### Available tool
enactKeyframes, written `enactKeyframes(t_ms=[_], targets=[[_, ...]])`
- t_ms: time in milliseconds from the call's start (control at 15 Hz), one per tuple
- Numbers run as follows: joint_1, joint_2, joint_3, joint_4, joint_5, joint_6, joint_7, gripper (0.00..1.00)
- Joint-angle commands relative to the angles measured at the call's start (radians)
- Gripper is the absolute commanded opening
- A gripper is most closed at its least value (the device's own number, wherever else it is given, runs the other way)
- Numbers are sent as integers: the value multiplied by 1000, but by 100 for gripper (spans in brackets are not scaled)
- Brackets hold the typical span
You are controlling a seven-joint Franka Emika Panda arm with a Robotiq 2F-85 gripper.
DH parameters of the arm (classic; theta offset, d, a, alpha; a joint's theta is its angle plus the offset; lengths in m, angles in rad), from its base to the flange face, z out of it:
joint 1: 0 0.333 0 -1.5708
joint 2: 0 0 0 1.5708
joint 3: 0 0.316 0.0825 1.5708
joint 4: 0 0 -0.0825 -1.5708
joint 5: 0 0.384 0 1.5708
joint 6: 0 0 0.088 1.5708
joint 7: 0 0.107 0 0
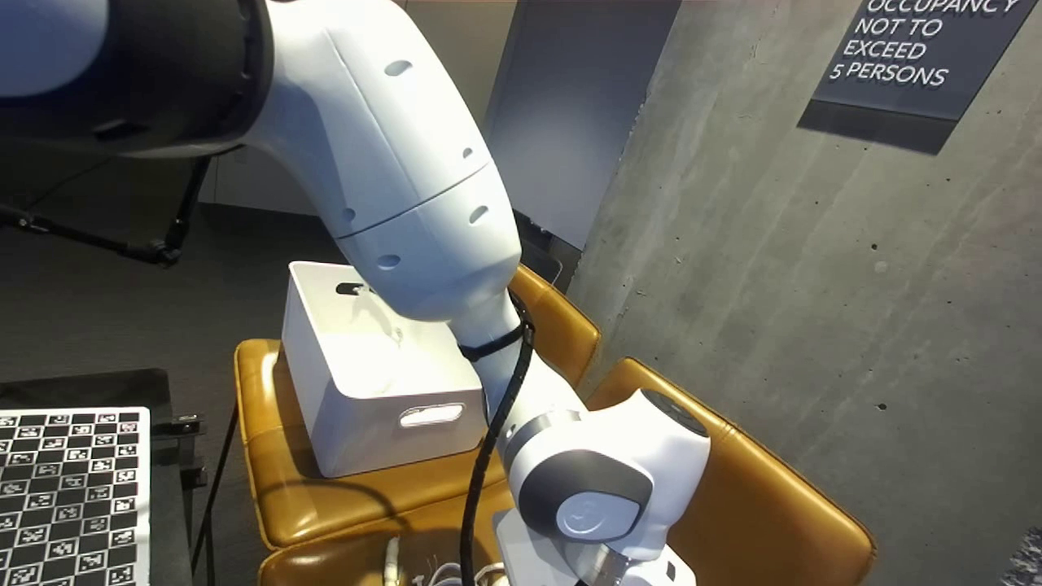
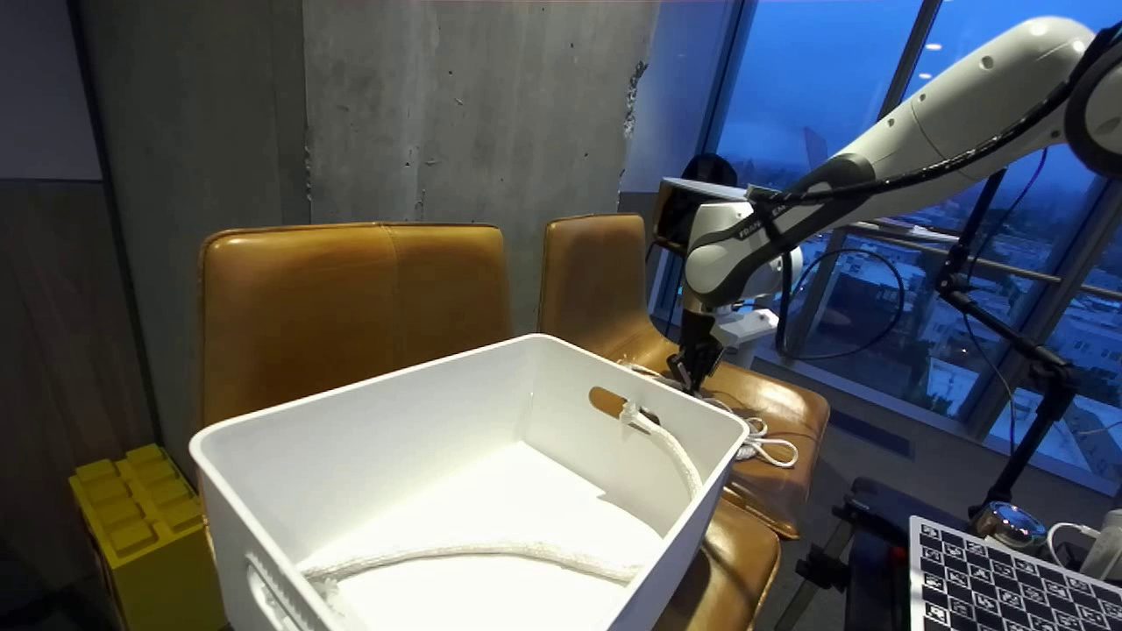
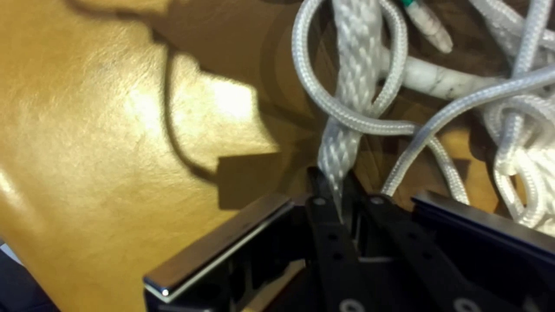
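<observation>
My gripper (image 3: pixel 336 180) is shut on a thick white braided rope (image 3: pixel 357 65), pinched flat between the black fingertips in the wrist view. Around that rope passes a loop of thinner white cord (image 3: pixel 303 56). To the right lie more tangled white cords (image 3: pixel 520 151) and a pale rope end with a green band (image 3: pixel 429 28). All of this rests on a tan leather chair seat (image 3: pixel 108 151). In an exterior view the black gripper (image 2: pixel 692 364) points down at the seat behind the bin, partly hiding the ropes; elsewhere its fingers fall below the picture.
A white bin (image 2: pixel 368 447) stands on the neighbouring chair, with white rope (image 2: pixel 491 549) inside and another piece (image 2: pixel 671 447) at its handle hole. Chair backs (image 2: pixel 351 307) rise before a concrete wall (image 1: pixel 773 285). A checkered board (image 1: pixel 73 488) and a black stand (image 2: pixel 1008 324) are nearby.
</observation>
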Motion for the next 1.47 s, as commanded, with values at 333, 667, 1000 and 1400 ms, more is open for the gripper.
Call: enactKeyframes(t_ms=[333, 667, 1000, 1400], targets=[[54, -291, 11, -178, -38, -10, -7, 3], [129, -485, 33, -232, -47, -53, 25, 3], [200, -650, 76, -232, -39, -137, 44, 3], [245, -742, 114, -230, -44, -162, 54, 3]])
